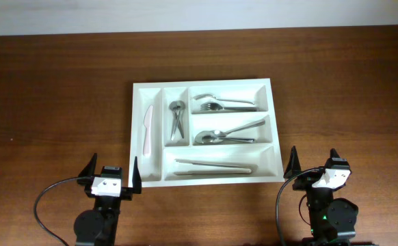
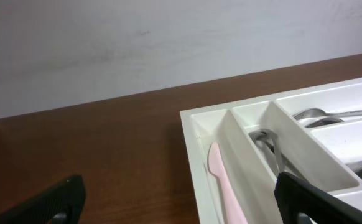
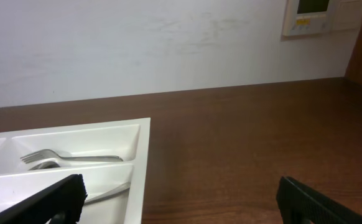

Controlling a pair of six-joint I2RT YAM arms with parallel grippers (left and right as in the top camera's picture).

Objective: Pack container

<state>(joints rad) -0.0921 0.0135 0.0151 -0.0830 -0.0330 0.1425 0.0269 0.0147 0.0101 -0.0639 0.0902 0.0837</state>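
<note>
The white cutlery tray lies mid-table. Its left narrow slot holds a pale pink knife; the second narrow slot holds small metal spoons. The top wide slot holds forks, the middle one spoons, the bottom one long silver utensils. My left gripper is open and empty at the tray's near left corner. My right gripper is open and empty just right of the tray's near right corner. The left wrist view shows the tray's far left corner and the pink knife. The right wrist view shows its right wall.
The brown wooden table surrounds the tray. A white wall runs behind the table's far edge, with a wall control panel at the upper right in the right wrist view. Black cables trail from both arm bases near the front edge.
</note>
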